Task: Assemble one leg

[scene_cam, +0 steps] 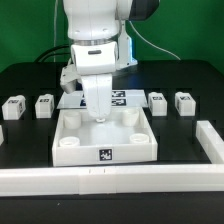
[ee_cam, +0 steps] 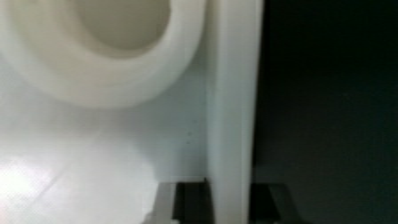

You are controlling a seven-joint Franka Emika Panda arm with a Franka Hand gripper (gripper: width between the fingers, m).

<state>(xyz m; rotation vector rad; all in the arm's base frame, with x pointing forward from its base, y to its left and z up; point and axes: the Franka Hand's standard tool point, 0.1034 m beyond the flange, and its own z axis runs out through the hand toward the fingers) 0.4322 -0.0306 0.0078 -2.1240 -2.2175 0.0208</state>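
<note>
Four small white legs stand on the black table, all apart from my gripper: two on the exterior view's left and two on its right. The large white square panel with round corner sockets lies in the middle. My gripper is down at the panel's far edge. In the wrist view my gripper has its dark fingers on either side of the panel's thin upright wall and pressed against it. A round socket lies beside the wall.
The marker board lies flat just behind the panel. A white L-shaped fence runs along the table's front and up the exterior view's right side. A green backdrop stands behind.
</note>
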